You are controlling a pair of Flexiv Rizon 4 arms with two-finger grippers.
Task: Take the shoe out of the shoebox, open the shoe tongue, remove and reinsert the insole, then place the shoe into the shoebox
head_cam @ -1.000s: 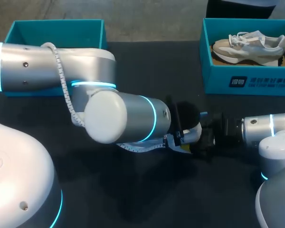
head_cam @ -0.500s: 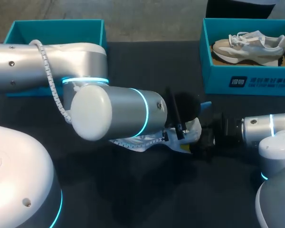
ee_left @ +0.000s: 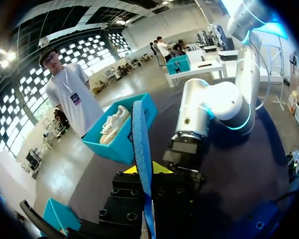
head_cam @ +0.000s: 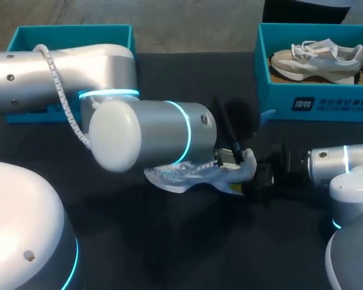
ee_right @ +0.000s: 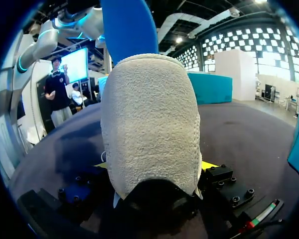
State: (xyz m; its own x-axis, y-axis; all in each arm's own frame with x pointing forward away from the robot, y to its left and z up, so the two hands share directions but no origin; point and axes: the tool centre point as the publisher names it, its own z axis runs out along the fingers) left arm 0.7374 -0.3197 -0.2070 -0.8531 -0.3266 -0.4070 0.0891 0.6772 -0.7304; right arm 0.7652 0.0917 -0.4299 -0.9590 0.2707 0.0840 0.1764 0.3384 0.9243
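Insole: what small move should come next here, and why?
Probably the left claw lifts the insole clear of the shoe: it grips the insole edge-on, the insole stands up above the shoe's back, and the right claw clamps that back end.

— The shoe [ee_right: 149, 124], at its heel?
— Rough, nubbly off-white cloth.
— And the insole [ee_left: 141, 144]?
— Matt blue, foam-like, grainy along the edge.
— The rest?
— The left arm [head_cam: 151, 136] has a smooth silver casing with a soft sheen; the table [head_cam: 169, 254] is matt black.
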